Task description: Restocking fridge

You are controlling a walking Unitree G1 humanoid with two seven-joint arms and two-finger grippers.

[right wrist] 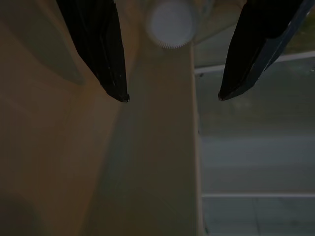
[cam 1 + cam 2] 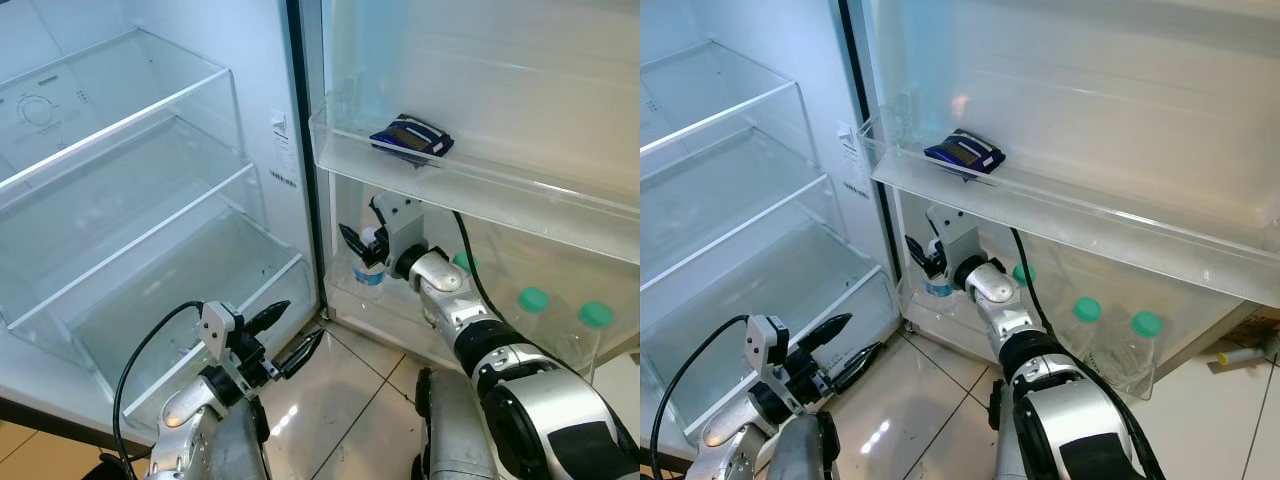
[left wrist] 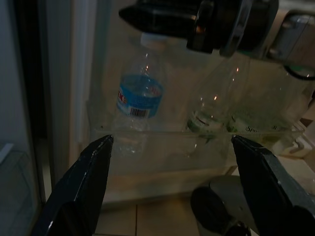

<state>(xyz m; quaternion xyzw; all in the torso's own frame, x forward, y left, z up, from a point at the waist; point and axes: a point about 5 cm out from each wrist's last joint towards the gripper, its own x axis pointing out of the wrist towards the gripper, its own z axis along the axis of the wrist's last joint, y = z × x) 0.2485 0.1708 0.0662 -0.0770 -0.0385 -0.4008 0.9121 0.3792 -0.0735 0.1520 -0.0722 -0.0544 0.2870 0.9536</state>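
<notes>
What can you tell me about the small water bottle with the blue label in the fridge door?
The water bottle is clear plastic with a blue label and a white cap. It stands upright at the hinge end of the lowest door bin, beside other clear bottles. The right gripper hangs open just above its cap, apparently not touching it.

head eyes look down at the open fridge; both wrist views face the door's bottle [image 3: 139, 96] closely.

Eye views bright, sharp; wrist views dim.
</notes>
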